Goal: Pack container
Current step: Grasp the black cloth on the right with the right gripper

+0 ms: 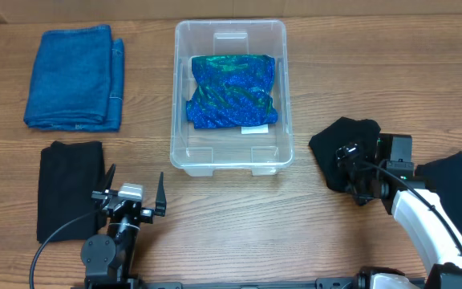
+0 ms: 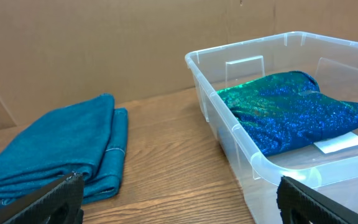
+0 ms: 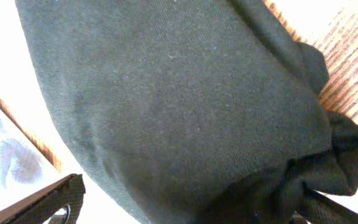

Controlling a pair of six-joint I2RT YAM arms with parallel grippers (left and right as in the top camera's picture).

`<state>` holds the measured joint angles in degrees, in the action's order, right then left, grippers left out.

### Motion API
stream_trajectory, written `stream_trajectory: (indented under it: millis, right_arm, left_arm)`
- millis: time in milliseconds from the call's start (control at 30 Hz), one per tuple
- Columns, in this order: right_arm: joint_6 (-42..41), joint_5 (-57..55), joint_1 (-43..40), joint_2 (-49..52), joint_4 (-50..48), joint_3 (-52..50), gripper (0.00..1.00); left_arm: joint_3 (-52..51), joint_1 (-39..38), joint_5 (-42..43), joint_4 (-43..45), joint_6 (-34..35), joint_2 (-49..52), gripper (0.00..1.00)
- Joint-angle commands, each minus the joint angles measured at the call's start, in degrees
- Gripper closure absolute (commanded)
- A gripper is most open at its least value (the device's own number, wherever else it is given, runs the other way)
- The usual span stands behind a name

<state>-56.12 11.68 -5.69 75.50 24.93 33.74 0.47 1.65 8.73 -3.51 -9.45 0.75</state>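
Jaws of the left gripper stand wide apart, nothing between them, beside a folded black cloth. Right gripper jaws are equally spread, over a crumpled black cloth. Container sits mid-bench, holding a shiny blue-green cloth; a blue towel lies to its left.
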Motion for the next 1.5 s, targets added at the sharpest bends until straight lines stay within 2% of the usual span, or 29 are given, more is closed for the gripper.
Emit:
stream_trajectory:
  millis: [0, 100, 200, 267, 433, 633, 1033, 1233, 1300, 1367, 1467]
  right_arm:
    - [4.15, 0.39, -0.17, -1.22, 6.73, 7.52, 0.0]
    - [3.8, 0.24, -0.17, -3.02, 16.52, 13.18, 0.0]
    - [-0.76, -5.22, -0.17, -4.28, 26.12, 13.94, 0.0]
    - [-0.92, -5.77, -0.17, -4.15, 27.21, 12.66, 0.0]
    - [-1.79, -4.59, -0.17, -4.09, 23.65, 6.75, 0.0]
    - [-2.6, -1.09, -0.17, -4.09, 14.64, 0.66, 0.0]
    - [-2.4, -2.21, -0.17, 5.46, 5.49, 0.28, 0.0]
    - [-2.43, -2.21, -0.17, 6.05, 0.63, 0.28, 0.02]
    - [-2.45, -2.84, -0.17, 6.05, -0.22, 0.28, 0.18]
    - [-2.45, -3.58, -0.17, 6.05, -0.2, 0.28, 0.28]
    - [-2.45, -4.11, -0.17, 6.05, -0.22, 0.28, 0.7]
  left_arm:
    - [-0.2, 0.31, -0.2, -0.09, -0.81, -0.5, 0.0]
    - [-0.2, 0.31, -0.2, -0.09, -0.81, -0.5, 0.0]
    - [-0.2, 0.31, -0.2, -0.11, -0.81, -0.5, 0.0]
    - [-0.2, 0.31, -0.2, -0.09, -0.81, -0.5, 0.0]
    - [-0.2, 0.31, -0.22, -0.11, -0.81, -0.5, 0.0]
    - [-0.2, 0.31, -0.2, -0.09, -0.81, -0.5, 0.0]
    - [-0.2, 0.31, -0.2, -0.11, -0.81, -0.5, 0.0]
    - [-0.2, 0.31, -0.2, -0.11, -0.81, -0.5, 0.0]
    - [-0.2, 0.31, -0.2, -0.11, -0.81, -0.5, 0.0]
    - [-0.2, 0.31, -0.2, -0.09, -0.81, -0.5, 0.0]
    - [-0.2, 0.31, -0.2, -0.11, -0.81, -0.5, 0.0]
